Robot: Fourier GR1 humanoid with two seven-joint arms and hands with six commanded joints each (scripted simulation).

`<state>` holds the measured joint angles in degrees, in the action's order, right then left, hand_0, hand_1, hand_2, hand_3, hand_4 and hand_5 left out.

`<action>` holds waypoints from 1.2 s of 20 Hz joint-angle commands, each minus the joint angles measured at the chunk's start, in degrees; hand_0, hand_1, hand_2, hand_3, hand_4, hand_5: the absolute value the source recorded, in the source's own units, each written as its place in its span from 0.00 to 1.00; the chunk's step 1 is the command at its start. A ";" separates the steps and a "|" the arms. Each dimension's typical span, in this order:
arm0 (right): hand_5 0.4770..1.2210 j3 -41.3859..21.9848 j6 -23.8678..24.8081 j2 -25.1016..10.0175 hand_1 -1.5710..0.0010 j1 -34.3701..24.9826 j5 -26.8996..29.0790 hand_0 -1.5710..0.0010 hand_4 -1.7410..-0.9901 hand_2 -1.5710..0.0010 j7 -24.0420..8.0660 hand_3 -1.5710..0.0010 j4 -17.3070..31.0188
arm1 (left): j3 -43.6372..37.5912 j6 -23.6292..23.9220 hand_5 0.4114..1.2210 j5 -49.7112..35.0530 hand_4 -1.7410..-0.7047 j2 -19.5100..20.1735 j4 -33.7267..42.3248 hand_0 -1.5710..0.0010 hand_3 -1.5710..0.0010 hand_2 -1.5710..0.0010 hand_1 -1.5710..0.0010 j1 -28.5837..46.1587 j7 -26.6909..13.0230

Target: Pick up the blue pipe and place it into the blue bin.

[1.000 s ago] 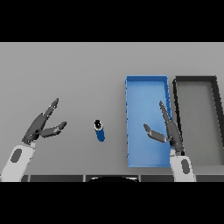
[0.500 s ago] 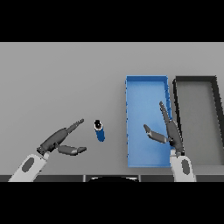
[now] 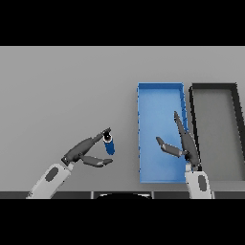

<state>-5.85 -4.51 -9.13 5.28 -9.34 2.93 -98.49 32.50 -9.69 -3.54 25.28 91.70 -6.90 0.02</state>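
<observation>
The blue pipe (image 3: 109, 144) is a short blue cylinder with a dark top end, lying on the grey table left of the blue bin (image 3: 143, 139). My left hand (image 3: 84, 151) reaches in from the lower left, open, its straight fingers touching the pipe's top and its thumb spread below the pipe. My right hand (image 3: 184, 142) hovers open over the near right part of the blue bin, fingers pointing away and thumb out to the left. The bin holds nothing that I can see.
A black bin (image 3: 194, 103) stands directly right of the blue bin, its long side touching or nearly touching it. The grey table (image 3: 62, 91) spreads wide to the left and far side of the pipe.
My left hand has swung from the far left toward the pipe until its fingertips reach the top. The pipe and my right hand have stayed in place.
</observation>
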 commanded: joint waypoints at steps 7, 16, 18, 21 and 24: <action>0.09 0.35 -0.22 0.19 1.00 0.16 0.67 1.00 0.72 1.00 0.58 1.00 0.62 | 1.04 2.88 0.11 3.18 0.61 -6.85 -9.17 1.00 1.00 1.00 1.00 -1.94 3.52; 0.11 1.00 -0.29 -0.65 1.00 -0.22 0.30 1.00 0.73 1.00 0.71 1.00 2.18 | -0.82 0.69 0.57 -3.87 0.35 -14.10 -13.11 0.73 0.51 0.51 0.59 -3.45 5.61; 0.11 1.31 -0.42 -1.04 1.00 0.35 0.66 1.00 0.74 1.00 1.70 1.00 1.47 | -0.31 1.21 0.72 -2.87 0.23 -14.20 -12.15 0.47 0.35 0.32 0.38 -2.84 6.57; 0.11 0.84 -0.06 -0.70 1.00 0.11 0.04 1.00 0.75 1.00 1.05 1.00 1.18 | 1.34 1.65 0.86 -2.17 0.12 -15.18 -11.79 0.24 0.20 0.17 0.19 -2.58 6.57; 0.11 0.65 -0.16 -0.45 1.00 0.08 0.09 1.00 0.75 1.00 0.91 1.00 1.31 | 2.02 2.62 0.93 -0.79 0.19 -14.96 -11.33 0.12 0.10 0.08 0.10 -2.59 8.38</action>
<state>-5.21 -4.68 -9.57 5.37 -9.25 3.88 -97.18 34.53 -7.18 -4.39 10.31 80.38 -9.49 8.55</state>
